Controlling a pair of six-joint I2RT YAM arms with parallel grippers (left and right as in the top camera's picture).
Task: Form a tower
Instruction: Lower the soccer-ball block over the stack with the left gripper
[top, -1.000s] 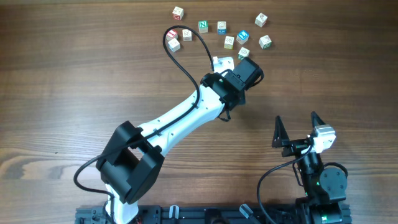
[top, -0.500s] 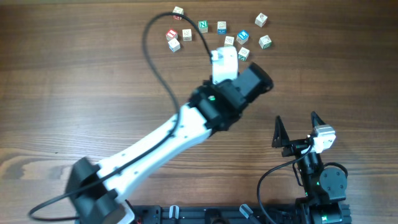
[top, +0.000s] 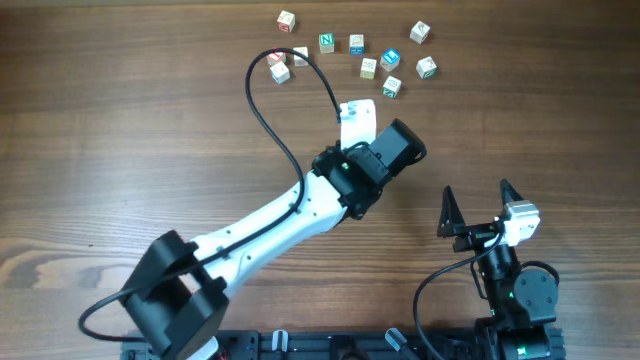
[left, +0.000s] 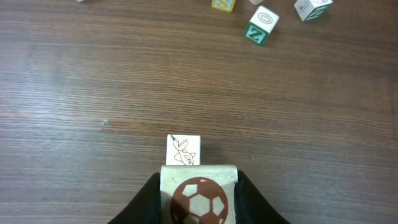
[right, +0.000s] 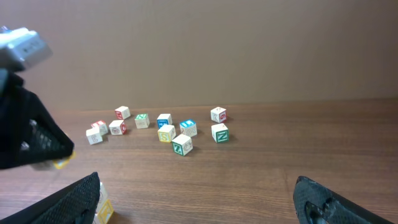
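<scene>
My left gripper (left: 199, 200) is shut on a pale cube with a brown football face (left: 199, 194), held above the table. Just beyond it a pale cube with a line drawing on top (left: 184, 150) stands on the wood; seen from straight above, I cannot tell whether it tops a tower. A pale cube with a yellow mark (right: 103, 210) peeks in at the right wrist view's lower left edge. In the overhead view the left gripper (top: 358, 118) hides both cubes. My right gripper (top: 478, 205) stands open and empty near the front right.
Several loose letter cubes (top: 356, 55) lie scattered at the far side of the wooden table (top: 120, 150), among them a green Z cube (left: 260, 25). A black cable (top: 262, 95) loops off the left arm over the cubes. The left arm (top: 290, 205) crosses the table's middle.
The left arm rose towards the camera, then came back down with its gripper a little nearer and left of where it was. The loose cubes and the right arm stayed put.
</scene>
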